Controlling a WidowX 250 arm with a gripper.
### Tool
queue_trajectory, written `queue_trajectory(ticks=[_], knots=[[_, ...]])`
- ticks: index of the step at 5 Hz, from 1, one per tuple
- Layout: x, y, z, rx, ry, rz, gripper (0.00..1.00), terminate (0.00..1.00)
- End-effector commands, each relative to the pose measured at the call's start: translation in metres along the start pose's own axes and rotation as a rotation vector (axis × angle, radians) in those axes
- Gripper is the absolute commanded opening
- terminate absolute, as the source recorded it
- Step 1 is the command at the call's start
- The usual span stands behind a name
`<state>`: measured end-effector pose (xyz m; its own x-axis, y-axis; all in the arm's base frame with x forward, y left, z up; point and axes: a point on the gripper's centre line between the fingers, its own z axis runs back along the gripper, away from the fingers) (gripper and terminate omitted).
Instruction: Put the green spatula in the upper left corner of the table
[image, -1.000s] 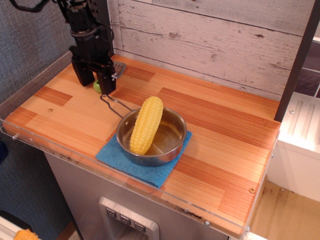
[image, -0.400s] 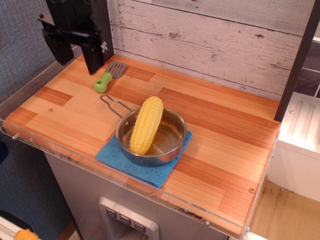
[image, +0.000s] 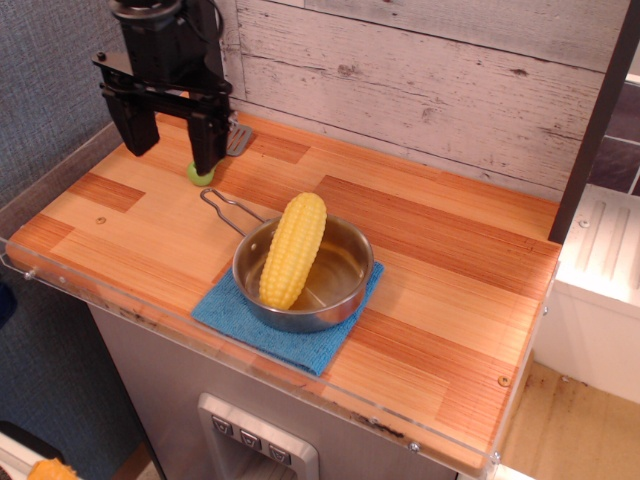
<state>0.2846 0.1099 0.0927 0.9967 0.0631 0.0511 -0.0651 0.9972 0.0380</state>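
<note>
The green spatula lies flat on the table near its back left corner. Its lime handle end shows below my finger, and its grey blade shows by the wall. My gripper hangs over that corner, open and empty. Its right finger stands in front of the spatula's middle and hides it. Its left finger is to the left of the spatula. I cannot tell how high the fingertips are above the wood.
A steel pan holding a yellow corn cob sits on a blue cloth at the front middle. Its wire handle points toward the spatula. A whitewashed plank wall backs the table. A clear rim edges the front.
The gripper stood low around the spatula's handle, then rose up and left, leaving the spatula on the table. Now it has come back right and lower. The spatula has not moved since.
</note>
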Motion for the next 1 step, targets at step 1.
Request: queue_trajectory(ticks=[1], knots=[[0.0029, 0.0010, 0.0194, 0.018, -0.048, 0.003, 1.00, 1.00]])
